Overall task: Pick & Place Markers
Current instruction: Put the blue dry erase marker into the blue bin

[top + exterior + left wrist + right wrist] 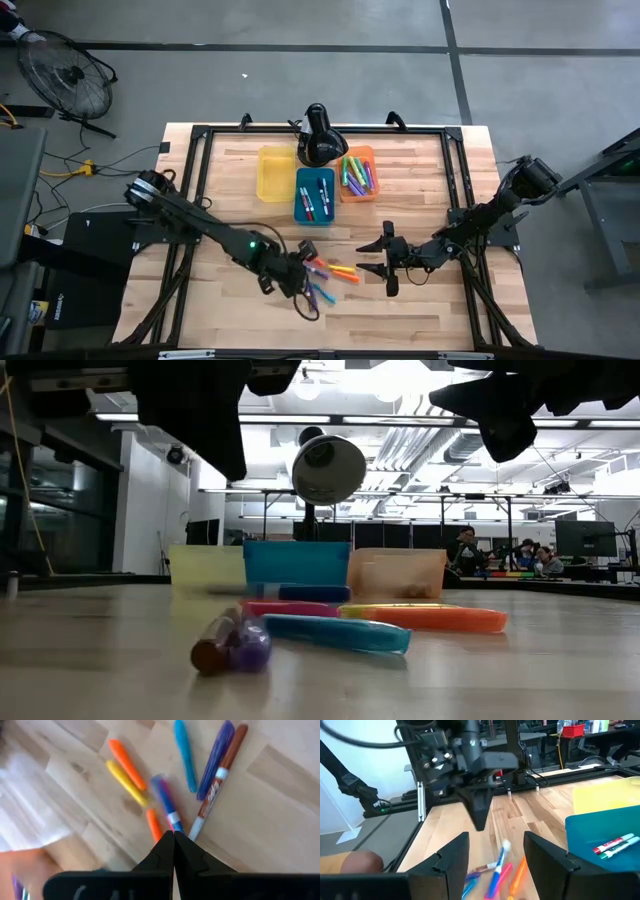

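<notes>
Several loose markers (335, 275) lie in a fan on the wooden table between the two arms: orange (127, 764), yellow (125, 782), teal (185, 755), purple (215, 760) and a brown-and-white one (220, 775). The low view shows them flat on the table (335, 632). My left gripper (303, 260) hangs shut just above the near-left end of the fan (173, 837), pointing down (480, 822), with nothing between its fingers. My right gripper (385, 258) is open, right of the markers and facing them (495, 855). More markers lie in the blue bin (314, 195) and the orange bin (358, 175).
The yellow bin (275, 172), the blue bin and the orange bin stand side by side behind the loose markers. A black lamp-like device (320, 135) stands at the far edge behind them. A black frame (200, 170) runs around the table. People sit far off in the room (465, 550).
</notes>
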Available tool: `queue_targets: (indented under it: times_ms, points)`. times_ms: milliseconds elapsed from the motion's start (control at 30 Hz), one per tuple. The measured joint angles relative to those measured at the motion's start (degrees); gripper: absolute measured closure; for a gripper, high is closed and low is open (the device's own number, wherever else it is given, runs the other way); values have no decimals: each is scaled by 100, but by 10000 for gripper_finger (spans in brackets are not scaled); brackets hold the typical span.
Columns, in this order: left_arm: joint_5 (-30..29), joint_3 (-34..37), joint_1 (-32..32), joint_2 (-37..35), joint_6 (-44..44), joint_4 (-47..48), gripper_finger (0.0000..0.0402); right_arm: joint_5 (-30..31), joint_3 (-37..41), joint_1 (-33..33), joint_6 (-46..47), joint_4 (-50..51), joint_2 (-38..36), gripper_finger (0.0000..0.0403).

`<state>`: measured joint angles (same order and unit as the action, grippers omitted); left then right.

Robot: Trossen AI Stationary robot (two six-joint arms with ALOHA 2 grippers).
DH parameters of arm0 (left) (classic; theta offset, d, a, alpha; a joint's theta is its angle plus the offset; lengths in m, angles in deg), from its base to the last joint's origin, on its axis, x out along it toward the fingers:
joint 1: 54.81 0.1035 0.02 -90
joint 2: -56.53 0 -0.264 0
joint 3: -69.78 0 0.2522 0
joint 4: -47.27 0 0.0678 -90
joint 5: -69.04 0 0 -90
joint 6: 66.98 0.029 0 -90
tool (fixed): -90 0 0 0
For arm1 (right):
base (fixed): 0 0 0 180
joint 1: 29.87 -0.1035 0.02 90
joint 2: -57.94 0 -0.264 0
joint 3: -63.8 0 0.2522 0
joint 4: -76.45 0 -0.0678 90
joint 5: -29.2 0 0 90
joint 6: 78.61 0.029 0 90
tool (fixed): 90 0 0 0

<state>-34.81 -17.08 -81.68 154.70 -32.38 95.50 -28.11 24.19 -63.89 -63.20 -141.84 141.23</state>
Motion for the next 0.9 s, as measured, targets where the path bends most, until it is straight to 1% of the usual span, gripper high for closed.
queue_targets:
  times_ms: [367,500,600,667,733,900]
  points:
    - [74,-7,96,21,-533,166,401,-7,0,0,14,81,0,226]
    - [191,-2,155,147,-506,284,401,-10,0,0,72,85,0,226]
    - [231,-16,141,273,-207,280,398,-22,0,0,106,134,0,226]
    - [292,-7,138,400,-44,317,385,-26,0,0,116,180,0,226]
    - [307,-7,191,506,-32,273,360,-28,0,0,128,188,0,226]
    - [262,-11,330,650,-83,233,275,-28,0,0,127,212,0,226]
